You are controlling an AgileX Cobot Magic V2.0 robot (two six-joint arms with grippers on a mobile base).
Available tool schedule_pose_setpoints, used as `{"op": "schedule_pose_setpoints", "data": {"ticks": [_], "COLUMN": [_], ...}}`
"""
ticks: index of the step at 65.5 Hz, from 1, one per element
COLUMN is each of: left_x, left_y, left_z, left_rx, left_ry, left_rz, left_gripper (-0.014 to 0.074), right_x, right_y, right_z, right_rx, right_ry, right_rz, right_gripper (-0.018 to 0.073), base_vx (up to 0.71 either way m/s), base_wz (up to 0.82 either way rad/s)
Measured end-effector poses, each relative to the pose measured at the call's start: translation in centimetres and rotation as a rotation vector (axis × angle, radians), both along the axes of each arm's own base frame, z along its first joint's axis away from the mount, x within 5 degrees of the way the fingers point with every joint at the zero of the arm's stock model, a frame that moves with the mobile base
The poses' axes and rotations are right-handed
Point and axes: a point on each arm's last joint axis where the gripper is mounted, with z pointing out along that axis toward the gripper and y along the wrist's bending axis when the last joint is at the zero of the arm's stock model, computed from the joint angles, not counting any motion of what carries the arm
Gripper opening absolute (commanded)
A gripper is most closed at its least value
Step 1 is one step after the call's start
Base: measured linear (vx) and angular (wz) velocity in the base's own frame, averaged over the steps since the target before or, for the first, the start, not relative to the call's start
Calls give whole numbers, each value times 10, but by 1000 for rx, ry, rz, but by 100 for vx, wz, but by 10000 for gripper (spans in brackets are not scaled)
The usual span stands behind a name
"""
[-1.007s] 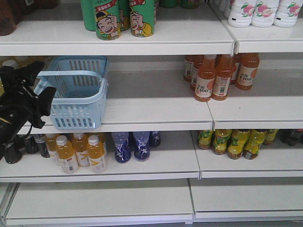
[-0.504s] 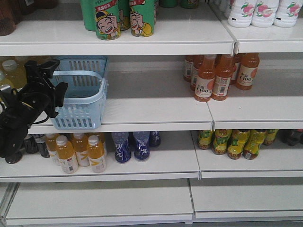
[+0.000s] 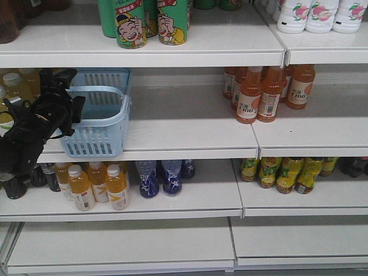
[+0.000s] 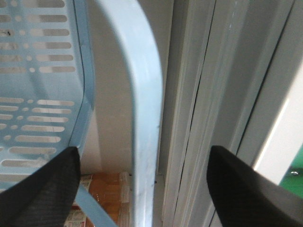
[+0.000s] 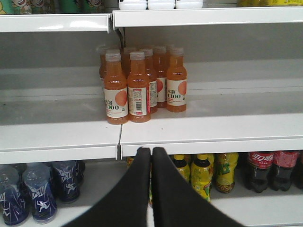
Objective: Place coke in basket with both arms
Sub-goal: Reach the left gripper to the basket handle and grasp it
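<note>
Left wrist-mounted view: left gripper (image 4: pixel 142 158) spread wide, empty, the basket (image 4: pixel 38 94) handle (image 4: pixel 147 94) running 6 to 12 o'clock between its jaws; right gripper (image 5: pixel 151 156) pinched closed, empty; in the right wrist view, coke bottles (image 5: pixel 259 170) stand near 4 o'clock on the lower shelf (image 5: pixel 265 208), nearer the right arm.

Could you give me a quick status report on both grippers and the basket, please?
Left gripper open, straddling basket handle. Right gripper shut, empty. Basket on middle shelf; coke bottles untouched below. No obstruction.
</note>
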Motion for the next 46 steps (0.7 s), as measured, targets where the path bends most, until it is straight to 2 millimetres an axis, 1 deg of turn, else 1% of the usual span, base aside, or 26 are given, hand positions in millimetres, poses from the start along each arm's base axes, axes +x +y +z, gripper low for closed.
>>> {"op": "schedule_pose_setpoints", "data": {"ticks": [4,11,17,28,35,46], "left_x": [3,6,7,7,7,6], "left_y": [0,0,0,0,-1,-7], "left_z": [1,3,2,2,2,2], "left_rx": [-1,-2,-1,-1,6,45], "left_ry": [-9,-19,-19,-20,-21,-38], "left_rz": [1,0,0,-1,-9,-69], "left_gripper": [505,437,342,111,-10,-8], "right_x": [0,0,0,0,0,0], "right_y": [0,0,0,0,0,0], "right_z": [0,0,0,0,0,0], "right_rx": [0,0,0,0,0,0], "right_ry": [0,0,0,0,0,0], "right_rz": [0,0,0,0,0,0], "right_gripper": [-4,-4,-4,-4,-4,-4], "base_vx": [0,0,0,0,0,0], "base_wz": [0,0,0,0,0,0]}}
